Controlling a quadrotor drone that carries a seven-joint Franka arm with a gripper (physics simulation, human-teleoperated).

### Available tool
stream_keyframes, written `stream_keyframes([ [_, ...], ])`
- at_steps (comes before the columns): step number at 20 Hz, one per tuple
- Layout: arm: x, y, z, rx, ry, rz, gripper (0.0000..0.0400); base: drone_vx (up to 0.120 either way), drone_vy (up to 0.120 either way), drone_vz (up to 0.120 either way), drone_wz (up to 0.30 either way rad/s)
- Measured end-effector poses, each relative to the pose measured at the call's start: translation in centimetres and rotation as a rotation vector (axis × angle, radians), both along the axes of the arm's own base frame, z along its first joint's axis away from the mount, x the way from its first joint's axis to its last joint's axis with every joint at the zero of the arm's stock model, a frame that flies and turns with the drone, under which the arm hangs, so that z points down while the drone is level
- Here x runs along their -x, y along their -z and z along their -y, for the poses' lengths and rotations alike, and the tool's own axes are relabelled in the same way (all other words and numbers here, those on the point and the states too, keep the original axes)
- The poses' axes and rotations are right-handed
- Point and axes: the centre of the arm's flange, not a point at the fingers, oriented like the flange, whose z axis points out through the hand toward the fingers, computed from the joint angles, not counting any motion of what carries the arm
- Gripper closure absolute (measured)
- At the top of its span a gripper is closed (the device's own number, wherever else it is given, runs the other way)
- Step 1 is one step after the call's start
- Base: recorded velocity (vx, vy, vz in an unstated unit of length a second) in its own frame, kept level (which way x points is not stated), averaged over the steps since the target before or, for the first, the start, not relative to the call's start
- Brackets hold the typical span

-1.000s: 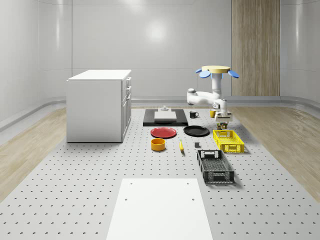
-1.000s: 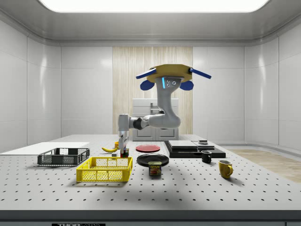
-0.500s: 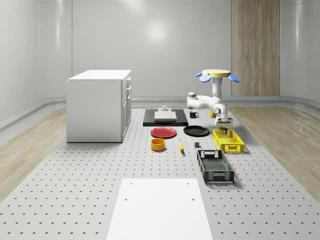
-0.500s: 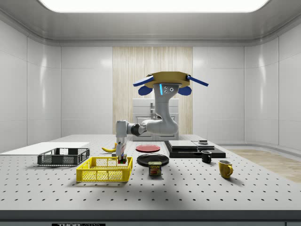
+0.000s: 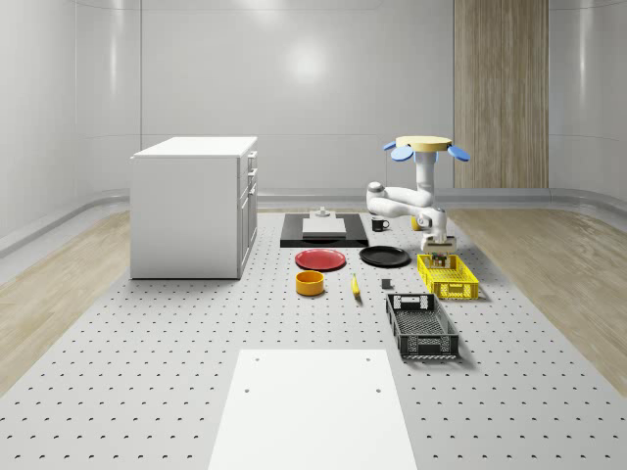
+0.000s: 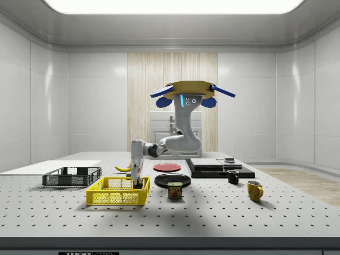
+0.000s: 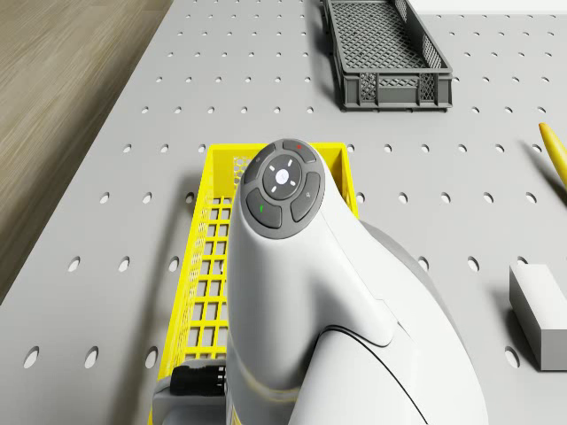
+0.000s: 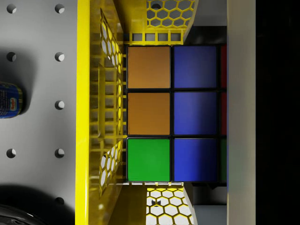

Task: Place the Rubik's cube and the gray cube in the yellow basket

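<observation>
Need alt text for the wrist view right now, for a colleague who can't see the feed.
A Rubik's cube, showing orange, green and blue squares, sits close in front of the camera inside the yellow basket. Beside the basket's wall lies the gray pegboard table, with a blue can at its edge.

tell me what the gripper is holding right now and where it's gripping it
The gripper holds the Rubik's cube, clamped by two opposite side faces, lowered inside the yellow basket.
</observation>
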Motion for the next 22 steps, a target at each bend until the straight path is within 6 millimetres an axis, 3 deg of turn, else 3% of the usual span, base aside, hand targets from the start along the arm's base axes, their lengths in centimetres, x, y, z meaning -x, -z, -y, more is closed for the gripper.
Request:
stream_keyframes([
  [13,-1.8,-2.9,0.0,0.0,0.0,0.0,0.0075,0.0,0.0,0.0,0.0],
  [17,-1.9,-3.3,0.0,0.0,0.0,0.0,0.003,0.0,0.0,0.0,0.0],
  [22,-1.9,-1.9,0.0,0.0,0.0,0.0,0.0009,0.0,0.0,0.0,0.0],
])
